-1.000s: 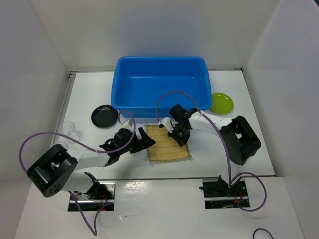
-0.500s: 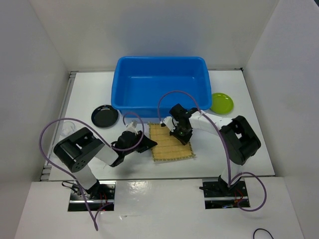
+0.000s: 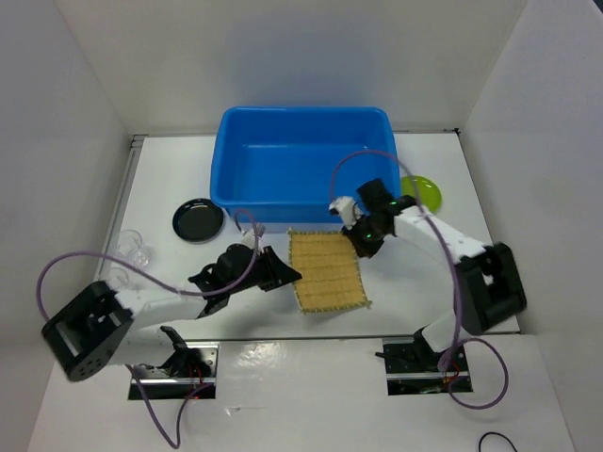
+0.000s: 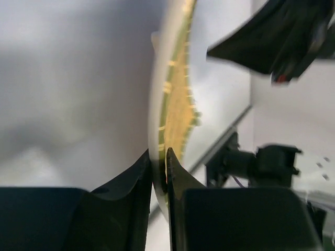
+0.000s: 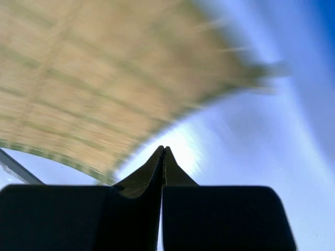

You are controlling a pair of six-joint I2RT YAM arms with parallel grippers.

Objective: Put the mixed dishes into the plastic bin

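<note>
Two hands are at the mat, which is held up off the tabletop just in front of the bin, not yet in it. Left hand comes in low from the left and has its fingers drawn nearly together on the mat's left edge. The wrist view shows that thin edge sitting in the slim gap between them, so it reads as a pinch on the mat. A side pinch makes sense, since a flat woven sheet gives nothing to grab from above. Right hand is at the mat's far right corner with fingers fully closed and nothing visible between them. Its wrist view is blurred, with the mat's edge just ahead of the tips. Can't tell if the tips touch it. It is moving away from the mat, leaving it to the left pinch. The bin holds no dishes. Black plate sits left of the bin, green plate sits right of it and partly behind the right arm, and clear cups sit at the far left, all apart from both hands. Task looks early, with the mat as the first item. Next move probably needs a lift high enough to clear the bin's near wall. The risk is the floppy mat slipping from an edge-only grip.
</note>
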